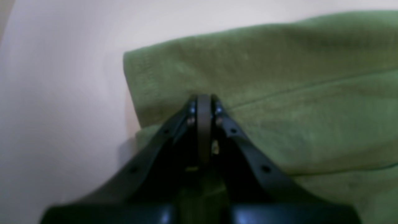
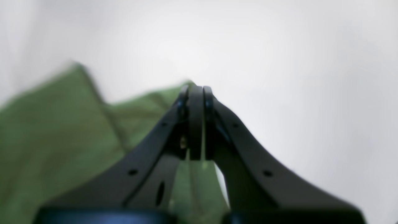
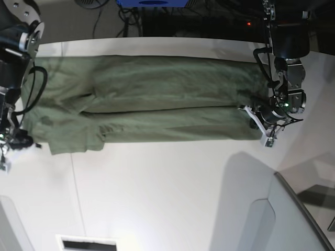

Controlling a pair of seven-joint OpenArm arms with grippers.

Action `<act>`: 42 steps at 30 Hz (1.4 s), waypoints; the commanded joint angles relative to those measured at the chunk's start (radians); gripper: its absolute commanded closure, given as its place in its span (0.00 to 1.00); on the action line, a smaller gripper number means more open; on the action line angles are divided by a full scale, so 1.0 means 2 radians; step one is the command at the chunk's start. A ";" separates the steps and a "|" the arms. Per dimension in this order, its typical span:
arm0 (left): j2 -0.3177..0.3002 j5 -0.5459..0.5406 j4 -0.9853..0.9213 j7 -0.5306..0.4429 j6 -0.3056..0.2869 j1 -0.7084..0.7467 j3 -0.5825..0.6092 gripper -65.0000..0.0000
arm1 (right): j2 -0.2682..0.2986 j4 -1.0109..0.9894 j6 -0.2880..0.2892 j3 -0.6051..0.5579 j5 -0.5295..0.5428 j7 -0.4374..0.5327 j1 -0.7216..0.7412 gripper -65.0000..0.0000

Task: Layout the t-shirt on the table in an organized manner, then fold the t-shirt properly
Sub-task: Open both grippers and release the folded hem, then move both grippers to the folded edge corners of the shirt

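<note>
A grey angled panel (image 3: 251, 209) stands at the near right of the white table (image 3: 141, 183), and a faint seam line crosses the tabletop on the near left. Beyond the far edge lie dark cables (image 3: 125, 21), and something blue (image 3: 152, 2) shows at the far middle. The two arms stand over the opposite ends of the cloth and cover parts of it. The olive-green t-shirt (image 3: 162, 83) lies stretched from left to right across the far part of the table, with a long crease running along it and rumpled cloth toward the left, where a short flap (image 3: 77, 144) juts out on the near side. The left gripper (image 1: 203, 158) is at the right end of the t-shirt, near its near corner, with its fingertips together over the green cloth; whether fabric is pinched between them cannot be told. The right gripper (image 2: 199, 152) is at the left end, its fingertips drawn together too, in front of the cloth's edge in its wrist view; whether they touch or hold the fabric is unclear.
</note>
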 commanded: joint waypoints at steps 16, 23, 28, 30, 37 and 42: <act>-0.015 -0.094 0.155 0.030 0.001 0.083 -0.115 1.00 | -0.001 -0.158 0.120 -0.005 -0.003 -0.001 0.131 0.55; -0.022 -0.096 0.157 0.028 0.000 0.128 -0.170 1.00 | 0.004 -0.219 0.120 -0.005 -0.003 0.040 0.141 0.55; -0.022 -0.096 0.157 0.027 0.000 0.139 -0.181 1.00 | 0.004 -0.219 0.120 -0.005 -0.003 0.043 0.135 0.56; -0.022 -0.096 0.157 0.027 0.000 0.140 -0.181 1.00 | 0.004 -0.219 0.120 -0.005 -0.003 0.052 0.134 0.56; -0.021 -0.096 0.157 0.027 0.000 0.140 -0.179 1.00 | 0.010 -0.220 0.119 -0.006 -0.003 0.056 0.124 0.55; -0.021 -0.096 0.157 0.027 0.000 0.140 -0.178 1.00 | 0.018 -0.260 0.119 -0.006 -0.003 0.065 0.126 0.56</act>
